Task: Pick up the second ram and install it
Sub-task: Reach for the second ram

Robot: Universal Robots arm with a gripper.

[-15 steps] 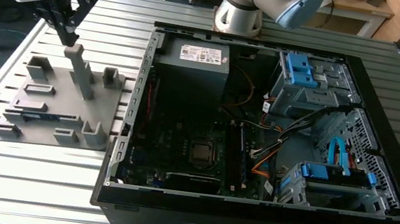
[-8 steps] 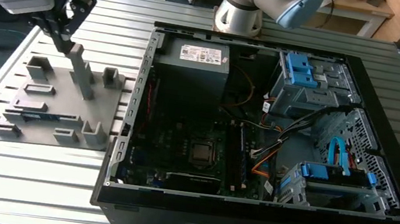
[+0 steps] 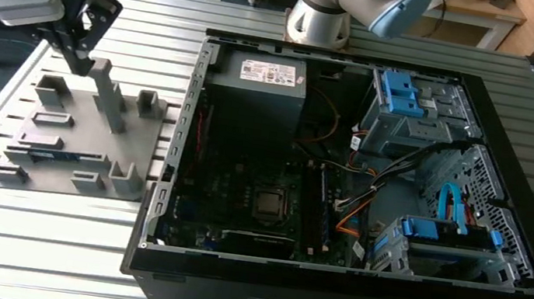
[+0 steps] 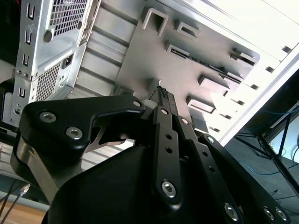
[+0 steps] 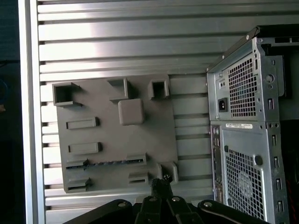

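1. One hand (image 3: 79, 64) hangs at the exterior view's left, above the far end of the one grey fixture plate (image 3: 89, 150). Its fingers are drawn narrow, tips together, with nothing between them.
2. One second ram (image 3: 48, 156) stands on edge in a long slot near the plate's near end, well apart from the hand.
3. One open computer case (image 3: 161, 205) sits on the bench (image 3: 24, 241) at the exterior view's right, just beside the plate.
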